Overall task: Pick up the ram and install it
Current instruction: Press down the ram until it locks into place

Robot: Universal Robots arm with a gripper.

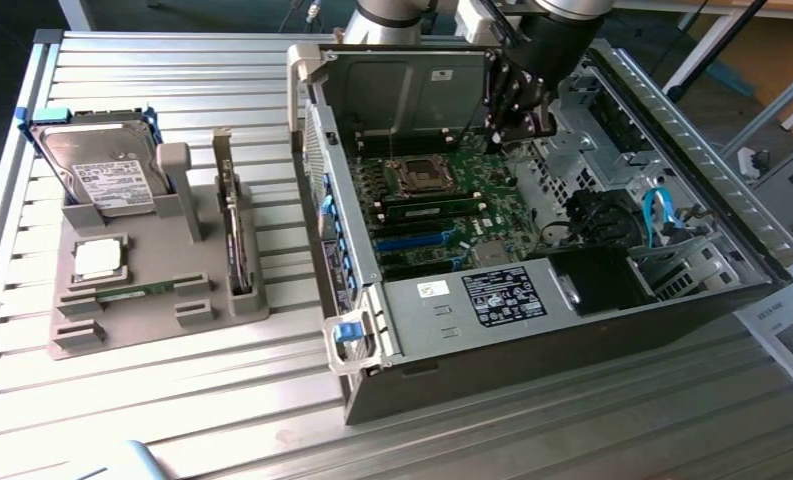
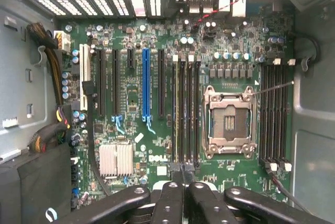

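A thin green ram lies flat in the grey holder at the exterior view's left. My gripper reaches down into the open computer case over the far part of the motherboard. In the wrist view the gripper is shut, its two black fingertips pressed together just above one end of the long dark ram slots beside the processor socket. I see nothing between the fingers. Whether a stick sits in the slot under them I cannot tell.
The holder also carries a silver hard drive, a square processor chip and an upright card. Inside the case are a blue expansion slot, a heatsink, cable bundles and a second slot bank.
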